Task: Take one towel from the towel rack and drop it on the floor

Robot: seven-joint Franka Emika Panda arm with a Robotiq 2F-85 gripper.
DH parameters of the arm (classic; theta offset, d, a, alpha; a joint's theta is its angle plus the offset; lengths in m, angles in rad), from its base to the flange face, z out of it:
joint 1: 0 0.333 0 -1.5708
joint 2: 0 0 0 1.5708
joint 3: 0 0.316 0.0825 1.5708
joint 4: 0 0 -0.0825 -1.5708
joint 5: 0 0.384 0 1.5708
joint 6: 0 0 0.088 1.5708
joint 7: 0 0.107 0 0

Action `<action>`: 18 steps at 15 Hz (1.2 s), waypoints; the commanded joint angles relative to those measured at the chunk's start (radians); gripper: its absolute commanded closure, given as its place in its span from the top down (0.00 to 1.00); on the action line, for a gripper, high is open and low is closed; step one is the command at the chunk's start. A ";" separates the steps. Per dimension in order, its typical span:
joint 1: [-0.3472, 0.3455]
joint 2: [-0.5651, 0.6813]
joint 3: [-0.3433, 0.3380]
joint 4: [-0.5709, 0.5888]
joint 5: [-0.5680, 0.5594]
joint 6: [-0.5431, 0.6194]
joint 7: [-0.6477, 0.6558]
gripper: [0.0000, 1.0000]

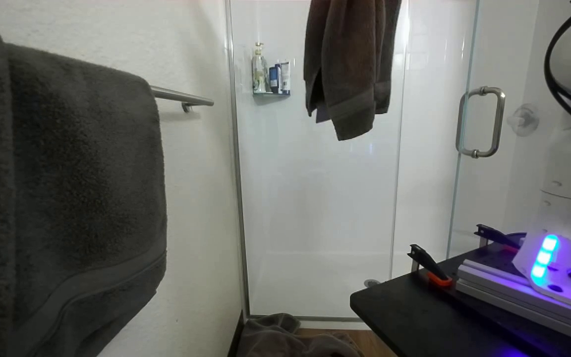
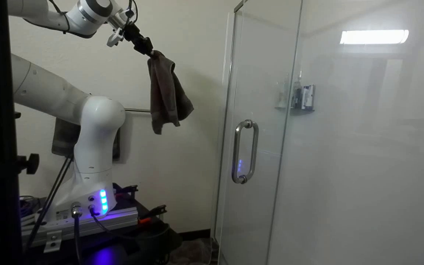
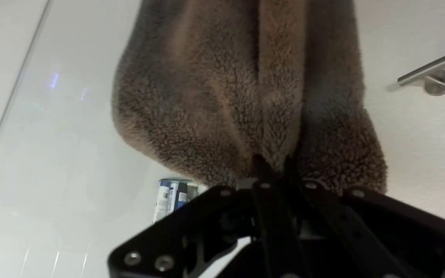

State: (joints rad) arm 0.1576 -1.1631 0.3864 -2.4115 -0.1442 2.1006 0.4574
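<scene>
One brown towel (image 2: 166, 92), pinched in my gripper (image 3: 274, 163); around: grey towel (image 1: 87, 163) on rack (image 1: 176, 95), glass door (image 2: 261, 84), cloth (image 1: 278, 342) heaped on floor (image 1: 373, 343).

Lots of open air under the brown terry towel (image 2: 166, 92) dangling from the black two-finger gripper (image 3: 274, 164), in both exterior views. In an exterior view there's a free lane down between the dark gray folded towel (image 1: 87, 173) on the brushed-metal wall bar (image 1: 186, 97) and the flat black tabletop (image 1: 389, 307). Mind the table edge though, two black clamps (image 1: 427, 261) with orange-red bits poke up there. The clear glass shower door (image 2: 263, 92) blocks things too, with its chunky metal loop handle (image 2: 236, 154) sticking out; can't tell how close. Down low, a crumpled gray-brown towel (image 1: 290, 341) hogs part of the brown wood floor (image 1: 373, 340).
</scene>
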 commanded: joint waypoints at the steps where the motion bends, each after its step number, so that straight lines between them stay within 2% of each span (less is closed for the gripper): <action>1: 0.024 -0.033 -0.052 -0.177 0.139 0.222 0.011 0.02; 5: 0.093 -0.020 -0.043 -0.360 0.348 0.451 0.010 0.02; 8: 0.197 0.010 -0.057 -0.477 0.506 0.590 -0.001 0.02; 9: 0.199 0.119 -0.059 -0.368 0.539 0.586 0.004 0.02; 11: 0.277 0.165 -0.090 -0.388 0.620 0.616 -0.013 0.02; 13: 0.334 0.219 -0.134 -0.385 0.685 0.581 -0.032 0.02; 15: 0.347 0.251 -0.168 -0.386 0.719 0.505 -0.021 0.02; 16: 0.268 0.243 -0.129 -0.386 0.674 0.429 0.036 0.02; 18: 0.189 0.242 -0.096 -0.384 0.613 0.333 0.087 0.02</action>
State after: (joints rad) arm 0.4546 -0.9180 0.2483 -2.7972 0.5200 2.5491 0.4852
